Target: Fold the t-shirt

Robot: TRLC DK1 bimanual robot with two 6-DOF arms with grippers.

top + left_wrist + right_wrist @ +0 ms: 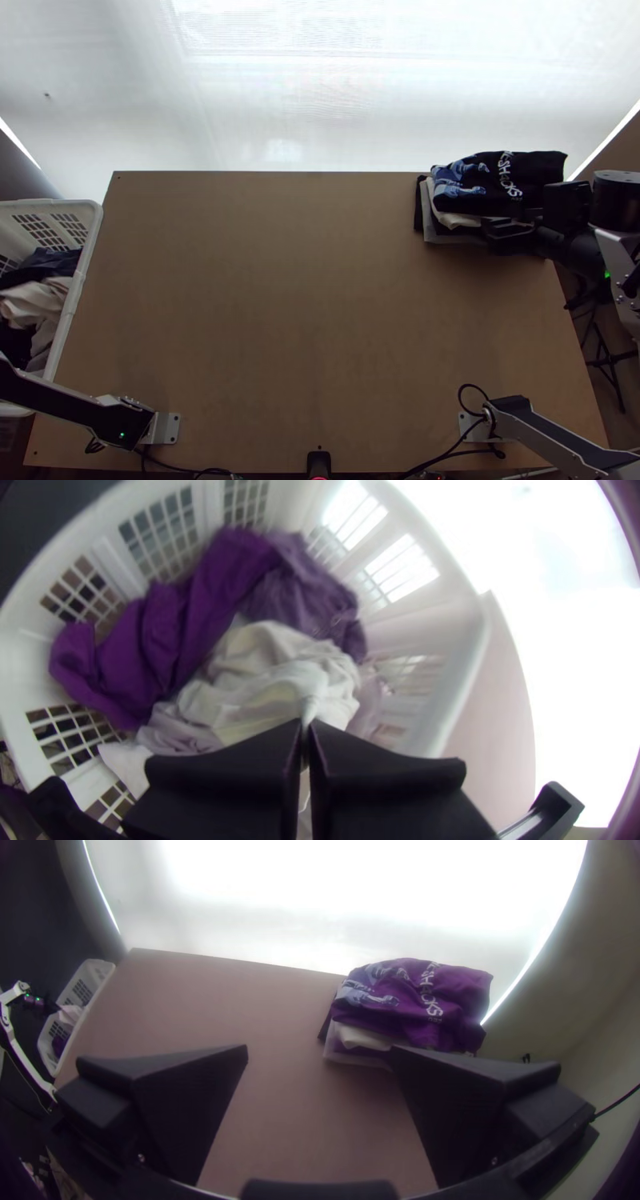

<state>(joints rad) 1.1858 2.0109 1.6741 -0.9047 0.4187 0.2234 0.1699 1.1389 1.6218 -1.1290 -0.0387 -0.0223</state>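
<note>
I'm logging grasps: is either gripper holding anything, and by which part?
The left gripper pinches the pale cloth by a gathered peak; which part of the garment cannot be told. The open right gripper holds nothing.

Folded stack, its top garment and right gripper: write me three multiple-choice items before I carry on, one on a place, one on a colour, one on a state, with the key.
1. Where is the folded stack on the table?
A. At the near left corner
B. By the far right corner
C. In the middle

2. What colour is the big lettering on the printed garment on top?
A. White
B. Red
C. Green

3. How is the right gripper?
A. Shut, holding nothing
B. Shut on the printed garment
C. Open

Right letters:
1: B, since the top view has the stack by that corner.
2: A, since pale letters stand out against the dark cloth.
3: C, since the right wrist view has a wide gap between its fingers, with bare table showing there.
</note>
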